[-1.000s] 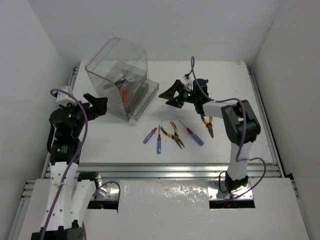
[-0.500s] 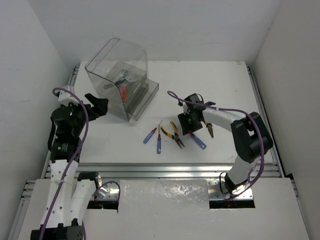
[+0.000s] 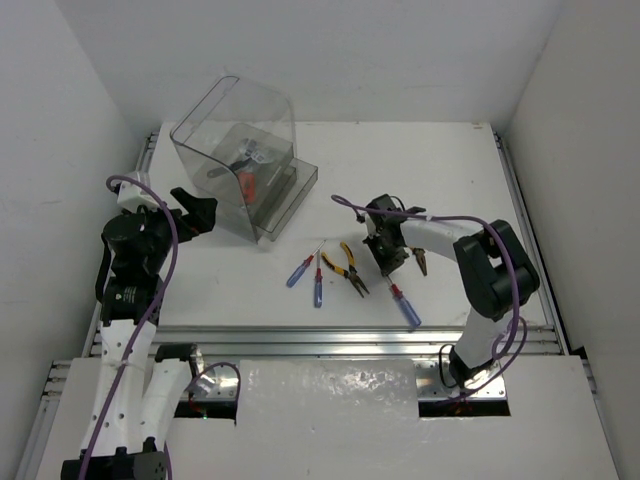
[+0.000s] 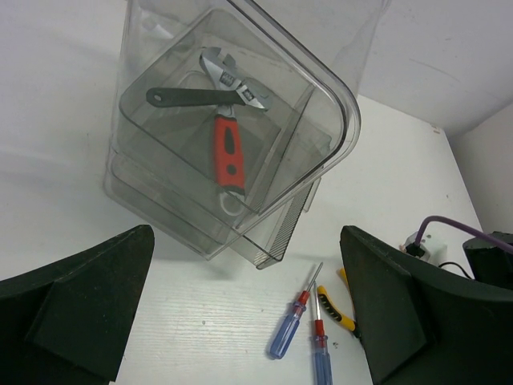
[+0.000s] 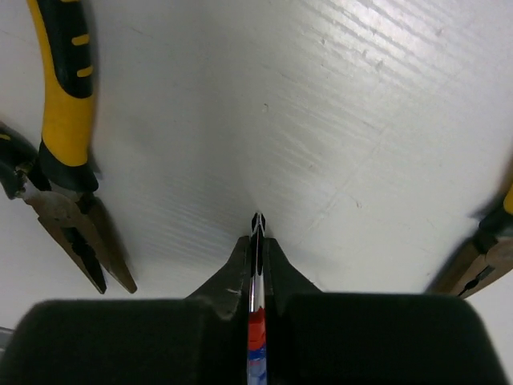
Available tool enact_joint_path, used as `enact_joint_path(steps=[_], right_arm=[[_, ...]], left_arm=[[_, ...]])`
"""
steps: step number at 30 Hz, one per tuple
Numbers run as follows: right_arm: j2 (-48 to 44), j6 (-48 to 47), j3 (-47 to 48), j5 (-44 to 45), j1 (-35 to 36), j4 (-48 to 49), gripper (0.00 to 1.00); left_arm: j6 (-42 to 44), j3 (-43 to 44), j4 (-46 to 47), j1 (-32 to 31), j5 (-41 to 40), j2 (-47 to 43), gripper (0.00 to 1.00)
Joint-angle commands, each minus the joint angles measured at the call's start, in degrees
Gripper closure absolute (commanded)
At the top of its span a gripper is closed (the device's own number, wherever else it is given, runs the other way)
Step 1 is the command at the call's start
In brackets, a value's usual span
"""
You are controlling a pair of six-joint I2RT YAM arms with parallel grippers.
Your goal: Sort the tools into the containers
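Observation:
My right gripper (image 3: 386,252) is shut on the metal shaft of a blue-and-red screwdriver (image 3: 404,306), whose handle points toward the near edge. In the right wrist view the shaft (image 5: 256,269) is pinched between the fingers of the right gripper (image 5: 256,241), tip at the table. Yellow-handled pliers (image 3: 345,269) (image 5: 64,112) lie just left of it, more yellow-handled pliers (image 3: 418,258) just right. Two more blue screwdrivers (image 3: 300,270) (image 3: 318,286) lie further left. The clear container (image 3: 240,160) (image 4: 160,200) holds a red-handled wrench (image 4: 228,152) and a black-handled wrench (image 4: 188,97). My left gripper (image 3: 192,210) (image 4: 244,269) is open beside the container.
The container stands at the far left. The metal rail (image 3: 330,340) runs along the table's near edge. White walls close in on both sides. A purple cable (image 3: 350,205) loops off the right wrist.
My right gripper came down from beside the container onto the right-hand screwdriver and shut on its shaft. That screwdriver's handle swung toward the near edge. The left arm stayed put.

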Motion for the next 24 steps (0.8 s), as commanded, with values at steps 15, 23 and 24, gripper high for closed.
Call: enact_joint_path(steps=[15,23,24], right_arm=[[-22.1,15.74,-4.55,-7.36,-0.77,14.3,1.0],[-21.52,36.83,3.98,-8.24,-3.41,27.82,1.0],[-20.37,44.0,3.64,-8.24,-3.32,34.98,1.0]], left_arm=[[0.38,1.91,1.88,-0.66,0.45,-0.41,0.0],[0.38,1.91,1.8,-0.66,-0.34,-0.67,0.0],[0.38,1.99,1.71,-0.75,-0.43,-0.59,0.0]])
